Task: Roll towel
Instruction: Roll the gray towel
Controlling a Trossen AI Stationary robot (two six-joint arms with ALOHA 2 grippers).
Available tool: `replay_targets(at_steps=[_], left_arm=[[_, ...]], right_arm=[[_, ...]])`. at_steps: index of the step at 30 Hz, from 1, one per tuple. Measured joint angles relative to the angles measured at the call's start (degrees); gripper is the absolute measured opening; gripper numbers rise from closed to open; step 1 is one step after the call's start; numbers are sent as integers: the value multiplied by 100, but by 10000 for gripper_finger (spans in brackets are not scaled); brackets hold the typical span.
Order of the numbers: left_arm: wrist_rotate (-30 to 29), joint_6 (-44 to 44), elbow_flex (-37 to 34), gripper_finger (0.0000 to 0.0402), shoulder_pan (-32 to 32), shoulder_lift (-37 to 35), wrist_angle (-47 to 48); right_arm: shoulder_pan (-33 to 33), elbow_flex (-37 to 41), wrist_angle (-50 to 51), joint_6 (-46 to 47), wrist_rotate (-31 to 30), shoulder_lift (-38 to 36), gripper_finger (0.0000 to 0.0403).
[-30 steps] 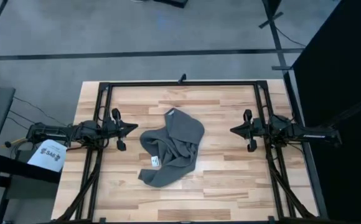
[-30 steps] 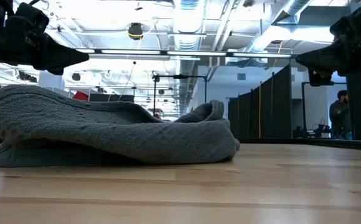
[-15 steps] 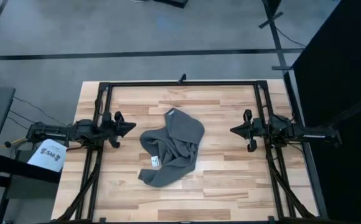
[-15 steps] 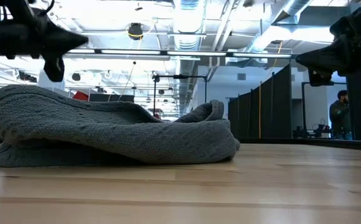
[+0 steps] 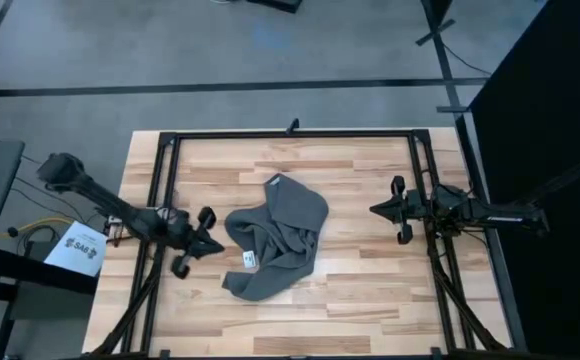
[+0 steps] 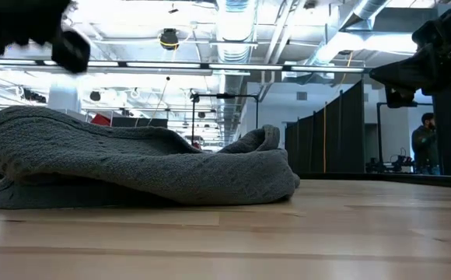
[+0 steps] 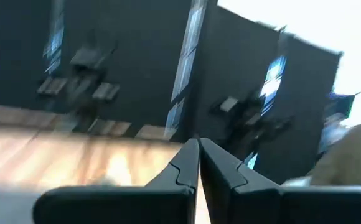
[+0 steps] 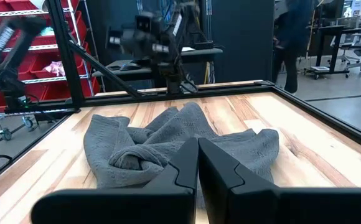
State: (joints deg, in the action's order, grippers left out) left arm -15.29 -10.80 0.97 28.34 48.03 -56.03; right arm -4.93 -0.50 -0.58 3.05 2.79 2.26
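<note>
The dark grey towel (image 5: 278,238) lies crumpled on the middle of the wooden table, with a small white label tag (image 5: 250,259) near its near-left part; it also shows as a low heap in the low view (image 6: 132,167) and in the right wrist view (image 8: 168,146). My left gripper (image 5: 218,247) hovers shut just left of the towel, touching nothing. My right gripper (image 5: 374,209) waits shut, right of the towel, above the table.
A black metal frame (image 5: 290,133) runs around the table's far edge and down both sides. Bare wood lies on the near side and to the right of the towel. A person (image 6: 424,148) stands far off in the room beyond.
My left gripper has swung toward the table's near edge and a little toward the towel, its arm now reaching in slantwise from the far left. Its wrist view is blurred with motion. The towel and my right arm have kept still.
</note>
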Motion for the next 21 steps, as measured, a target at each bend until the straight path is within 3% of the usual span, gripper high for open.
replay_targets(at_steps=[5, 8, 11, 15, 21], left_arm=[[-489, 354, 397, 0, -151, 1486, -62], [-949, 496, 670, 1, -410, 2066, -26], [-983, 498, 1036, 16, -709, 2528, 179], [-898, 619, 1914, 66, -985, 3126, 1287], [-886, 1587, 3640, 153, -1381, 3978, 3438]], right_arm=[[2, 0, 0, 0, 0, 0, 0], [0, 0, 0, 0, 0, -1, 0], [2, 1, 0, 0, 0, 0, 0], [1, -1, 0, 0, 0, 0, 0], [2, -1, 0, 0, 0, -1, 0]])
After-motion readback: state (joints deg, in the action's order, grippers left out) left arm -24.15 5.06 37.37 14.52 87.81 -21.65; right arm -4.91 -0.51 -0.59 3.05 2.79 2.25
